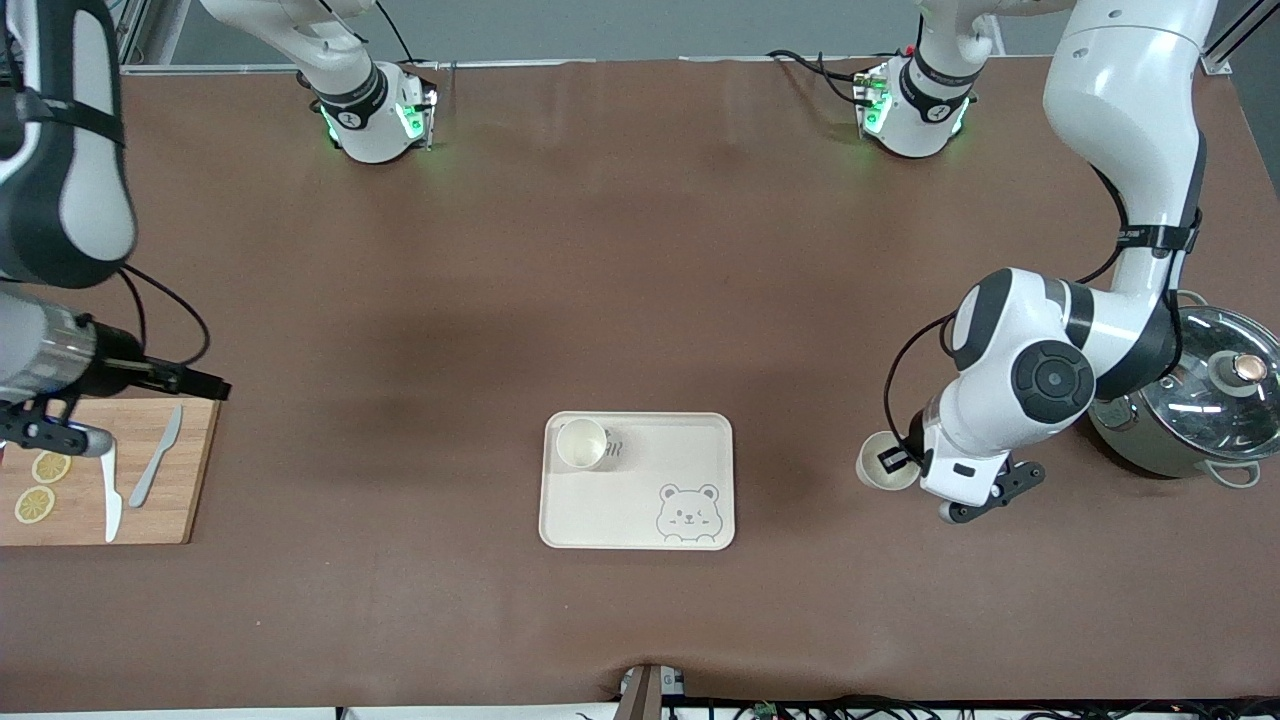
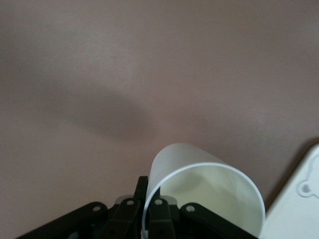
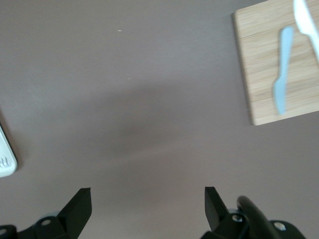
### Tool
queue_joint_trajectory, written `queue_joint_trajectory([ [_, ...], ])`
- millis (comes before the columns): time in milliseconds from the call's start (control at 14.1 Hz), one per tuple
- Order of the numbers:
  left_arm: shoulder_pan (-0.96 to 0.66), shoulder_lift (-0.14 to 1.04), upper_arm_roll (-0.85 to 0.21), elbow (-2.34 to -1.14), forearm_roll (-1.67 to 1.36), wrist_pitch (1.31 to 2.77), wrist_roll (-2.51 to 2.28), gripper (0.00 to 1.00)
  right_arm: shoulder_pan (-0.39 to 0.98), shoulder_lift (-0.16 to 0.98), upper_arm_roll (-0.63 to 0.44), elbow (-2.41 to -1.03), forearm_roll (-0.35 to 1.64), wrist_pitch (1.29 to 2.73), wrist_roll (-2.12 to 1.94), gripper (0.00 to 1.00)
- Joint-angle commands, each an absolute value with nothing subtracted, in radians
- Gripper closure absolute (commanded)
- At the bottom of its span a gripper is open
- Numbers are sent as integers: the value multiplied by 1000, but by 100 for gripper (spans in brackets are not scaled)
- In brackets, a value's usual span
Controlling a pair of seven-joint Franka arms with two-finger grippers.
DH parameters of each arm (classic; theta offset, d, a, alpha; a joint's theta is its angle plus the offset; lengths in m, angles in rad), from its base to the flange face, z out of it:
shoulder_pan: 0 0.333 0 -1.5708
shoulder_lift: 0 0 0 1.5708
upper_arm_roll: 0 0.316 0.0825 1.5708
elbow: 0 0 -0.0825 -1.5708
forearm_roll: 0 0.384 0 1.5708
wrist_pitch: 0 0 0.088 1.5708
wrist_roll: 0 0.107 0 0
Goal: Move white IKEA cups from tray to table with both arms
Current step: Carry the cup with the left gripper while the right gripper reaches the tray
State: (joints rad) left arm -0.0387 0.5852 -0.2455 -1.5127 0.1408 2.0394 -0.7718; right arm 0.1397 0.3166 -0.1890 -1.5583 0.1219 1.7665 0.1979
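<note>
My left gripper point(image 1: 893, 463) clamps a white cup point(image 1: 884, 462) above the table point(image 1: 640, 300); my right gripper point(image 3: 148, 206) moves with fingers apart.

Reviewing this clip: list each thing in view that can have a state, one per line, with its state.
Cup on tray: upright, standing in the tray's corner.
Second cup: gripped, tilted, held over the bare table.
Left gripper: shut on the second cup.
Right gripper: open, holding nothing, over the table beside the cutting board.
Pot: glass lid on.
Tray: flat, one cup on it.

One white cup point(image 1: 582, 443) upright on tray, other point(image 1: 884, 463) in left pincer point(image 1: 897, 461).
</note>
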Motion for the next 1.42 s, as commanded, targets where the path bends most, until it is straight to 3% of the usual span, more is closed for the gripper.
queue_joint_trajectory([
  [0, 29, 551, -259, -1601, 158, 2048, -740, 100, 213, 347, -193, -1591, 138, 1848, 310, 0],
  [640, 81, 558, -259, -1644, 152, 2045, -709, 100, 458, 506, -192, -1598, 261, 2121, 647, 0],
  [854, 103, 558, -259, -1663, 152, 2046, -689, 100, 523, 589, -190, -1591, 334, 2285, 735, 0],
  [996, 103, 558, -259, -1669, 150, 2046, -689, 100, 555, 646, -181, -1540, 415, 2306, 749, 0],
  [1351, 109, 574, -259, -1669, 147, 2057, -689, 100, 614, 658, -179, -1529, 486, 2306, 810, 0],
])
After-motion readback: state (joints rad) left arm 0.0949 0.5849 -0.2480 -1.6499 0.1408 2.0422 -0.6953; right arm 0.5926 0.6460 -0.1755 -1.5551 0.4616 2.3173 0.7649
